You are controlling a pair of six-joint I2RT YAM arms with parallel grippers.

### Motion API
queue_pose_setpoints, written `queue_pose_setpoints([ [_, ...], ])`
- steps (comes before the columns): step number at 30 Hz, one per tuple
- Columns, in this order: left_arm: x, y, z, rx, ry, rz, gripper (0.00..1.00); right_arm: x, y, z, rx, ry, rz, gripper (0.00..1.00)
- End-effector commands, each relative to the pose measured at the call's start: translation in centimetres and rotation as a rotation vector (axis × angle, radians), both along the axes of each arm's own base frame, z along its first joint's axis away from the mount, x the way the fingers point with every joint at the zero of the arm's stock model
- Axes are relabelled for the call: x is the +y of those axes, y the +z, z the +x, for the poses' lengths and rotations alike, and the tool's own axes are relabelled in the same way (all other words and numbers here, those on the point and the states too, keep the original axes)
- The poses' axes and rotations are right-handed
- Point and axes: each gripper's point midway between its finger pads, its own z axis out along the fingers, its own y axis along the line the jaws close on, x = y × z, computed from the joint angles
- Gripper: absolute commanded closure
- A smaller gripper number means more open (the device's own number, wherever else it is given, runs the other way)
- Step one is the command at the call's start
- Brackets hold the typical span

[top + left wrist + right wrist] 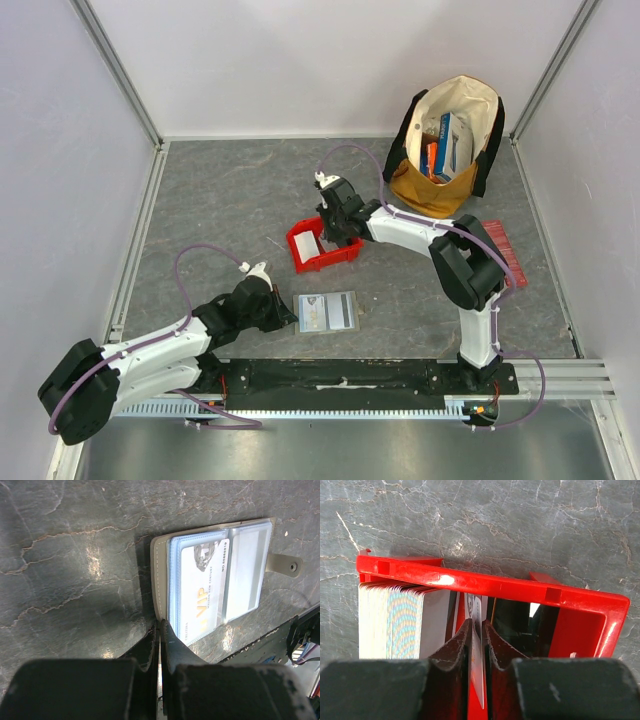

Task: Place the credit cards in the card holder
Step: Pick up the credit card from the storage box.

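Left gripper (159,630): fingers closed flat together, holding nothing, tip down on the near-left corner of the card holder (159,575). Holder lies open on the table (75,555) just ahead of the arm bases, clear sleeves up. A white card (202,595) with gold lettering sits in the left sleeve, snap tab (282,564) sticking out to the right.

Right gripper (476,630): narrow gap, down inside the red bin (485,585), with a single card (476,670) on edge between the fingers. Can't tell if it's pinched or loose. Stack of cards (390,625) stands on edge at the bin's left end, just beside the fingers. Bin is beyond the holder, apart from it. Tan bag (440,195) sits at the far right.
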Motion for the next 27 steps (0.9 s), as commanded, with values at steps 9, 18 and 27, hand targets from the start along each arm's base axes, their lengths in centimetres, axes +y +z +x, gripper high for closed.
queue_pose_setpoints([
  [9, -0.1, 0.5, 0.4, -0.018, 0.005, -0.014, 0.98, -0.3, 2.3, 0.6, -0.051, -0.005, -0.013, 0.83],
  [18, -0.1, 0.5, 0.3, -0.020, 0.004, -0.017, 0.98, -0.3, 3.3, 0.4, -0.070, -0.014, 0.002, 0.83],
  [27, -0.1, 0.6, 0.3, -0.021, 0.005, -0.022, 0.98, 0.0, 1.0, -1.2, -0.011, 0.011, -0.005, 0.81],
])
